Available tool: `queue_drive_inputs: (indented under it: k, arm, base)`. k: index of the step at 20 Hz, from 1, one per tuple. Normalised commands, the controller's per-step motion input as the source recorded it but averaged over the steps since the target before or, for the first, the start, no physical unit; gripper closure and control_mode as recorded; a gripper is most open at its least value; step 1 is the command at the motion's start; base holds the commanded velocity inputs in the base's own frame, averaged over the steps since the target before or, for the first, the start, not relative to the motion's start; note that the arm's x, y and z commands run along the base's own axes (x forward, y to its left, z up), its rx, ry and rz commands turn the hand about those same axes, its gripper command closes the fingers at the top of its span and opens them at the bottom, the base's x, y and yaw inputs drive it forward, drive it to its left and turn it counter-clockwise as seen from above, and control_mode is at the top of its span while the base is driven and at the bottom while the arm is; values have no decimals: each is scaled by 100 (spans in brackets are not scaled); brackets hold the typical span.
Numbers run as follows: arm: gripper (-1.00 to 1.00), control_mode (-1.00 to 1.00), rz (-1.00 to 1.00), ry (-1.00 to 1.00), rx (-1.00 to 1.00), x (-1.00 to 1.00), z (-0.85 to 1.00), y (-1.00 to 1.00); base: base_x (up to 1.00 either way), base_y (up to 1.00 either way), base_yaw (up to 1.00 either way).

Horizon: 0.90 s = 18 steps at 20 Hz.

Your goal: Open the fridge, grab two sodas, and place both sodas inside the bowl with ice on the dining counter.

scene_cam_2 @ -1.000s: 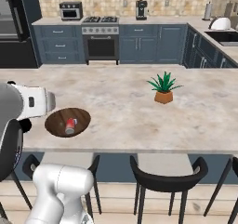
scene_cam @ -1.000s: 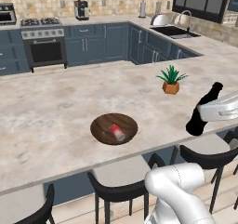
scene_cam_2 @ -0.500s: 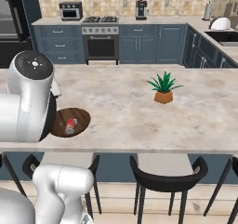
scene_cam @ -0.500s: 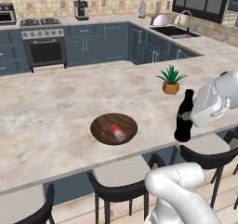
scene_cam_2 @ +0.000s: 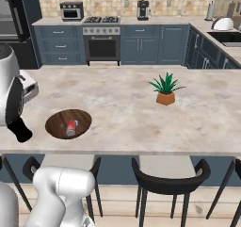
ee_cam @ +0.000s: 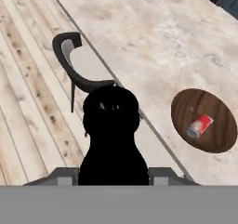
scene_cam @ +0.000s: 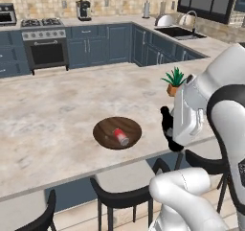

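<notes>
Well, one soda [scene_cam: 120, 136] already lies on its side in the bowl [scene_cam: 103, 132], near the counter's [scene_cam: 57, 110] stool-side edge. I'd judge a can like that light, stiff and slick, happy to roll, so it is best pinched across the middle of its round wall.

From the bowl in the left base view, the gripper [scene_cam: 172, 134] hangs at about 3 o'clock, just past the counter edge and above a stool [ee_cam: 69, 65]. Its fingers sit partway closed around a dark bottle-shaped thing [scene_cam: 165, 114], neck up; I can't tell whether that is the second soda. In the hand view, the bowl sits at about 2 o'clock from it. The plant [scene_cam: 174, 81] stands at 2 o'clock from the bowl, well apart.
</notes>
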Motion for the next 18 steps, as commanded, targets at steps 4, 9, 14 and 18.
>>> queue_drive_inputs:
  k: [4, 9, 14, 18]
  arm:
    - [100, -100, 4, 0, -16, 0, -9, 15]
    - [100, -100, 0, 5, -9, 35, -19, 0]
    - [100, -100, 5, 10, -10, 72, -11, -1]
    - [100, -100, 9, 3, -10, 74, -6, 0]
  base:
    - [0, 0, 0]
    - [0, 0, 0]
    - [0, 0, 0]
    - [0, 0, 0]
